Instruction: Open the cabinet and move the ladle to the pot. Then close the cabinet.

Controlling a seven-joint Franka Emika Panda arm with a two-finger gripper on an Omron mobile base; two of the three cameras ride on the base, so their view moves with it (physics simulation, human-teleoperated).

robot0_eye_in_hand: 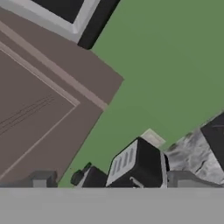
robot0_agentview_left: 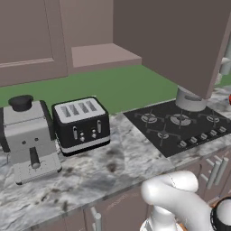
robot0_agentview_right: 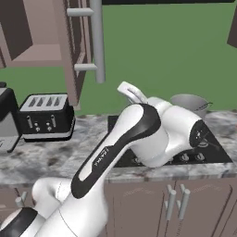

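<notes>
cabinet [robot0_agentview_right: 69, 46] door open, upper left | pot [robot0_agentview_right: 189, 104] on stove, right of centre | ladle: likely light, stiff, slippery; grip mid-handle | my jaws: cannot tell

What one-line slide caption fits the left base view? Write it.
Open cabinet door swung over the cooktop, grey pot behind it; black toaster and coffee machine on the marble counter.
</notes>
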